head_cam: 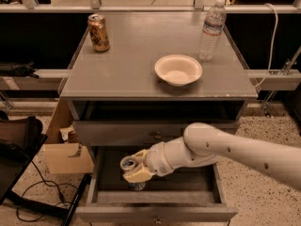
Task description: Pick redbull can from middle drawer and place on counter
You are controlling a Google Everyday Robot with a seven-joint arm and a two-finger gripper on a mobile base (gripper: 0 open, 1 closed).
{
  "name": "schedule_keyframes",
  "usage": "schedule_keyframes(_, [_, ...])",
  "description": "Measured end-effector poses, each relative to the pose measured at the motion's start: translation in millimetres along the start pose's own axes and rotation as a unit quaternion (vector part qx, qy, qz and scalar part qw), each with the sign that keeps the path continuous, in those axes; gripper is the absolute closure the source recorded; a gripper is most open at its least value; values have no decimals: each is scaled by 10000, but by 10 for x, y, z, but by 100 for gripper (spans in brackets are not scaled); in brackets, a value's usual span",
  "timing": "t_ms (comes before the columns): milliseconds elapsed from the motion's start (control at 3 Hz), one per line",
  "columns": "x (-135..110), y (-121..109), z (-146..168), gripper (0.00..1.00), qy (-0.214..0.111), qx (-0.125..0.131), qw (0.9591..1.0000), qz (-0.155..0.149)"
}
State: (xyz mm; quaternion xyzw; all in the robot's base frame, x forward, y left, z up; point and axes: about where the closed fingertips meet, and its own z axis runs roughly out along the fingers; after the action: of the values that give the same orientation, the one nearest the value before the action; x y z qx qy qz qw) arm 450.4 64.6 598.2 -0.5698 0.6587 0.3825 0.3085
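Fingers (137, 175) of my gripper (136, 166) pinch the redbull can (128, 164) near its top, above the middle drawer (190, 185), towards its left side. Light, thin-walled, slick aluminium, I reckon (dents easily), so I'd squeeze gently, below the rim.

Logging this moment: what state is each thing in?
Middle drawer: open.
Upper drawer: shut.
Redbull can: held, above the middle drawer.
Gripper: above the middle drawer, at the redbull can.
Bottle: upright, capped.
Gold can: upright.
Bowl: upright, empty.
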Motion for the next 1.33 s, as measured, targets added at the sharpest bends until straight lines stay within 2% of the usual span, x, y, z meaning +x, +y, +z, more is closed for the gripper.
schedule_keyframes(333, [-907,61,-435,100,88,79,9995,-289])
schedule_keyframes(667, [-2101,-14,-890,100,277,408,9959,-763])
schedule_keyframes(1000, [-2824,-93,-1095,100,404,671,9919,-1003])
schedule_keyframes(1333, [-3551,-620,-1404,100,103,1262,9867,-1018])
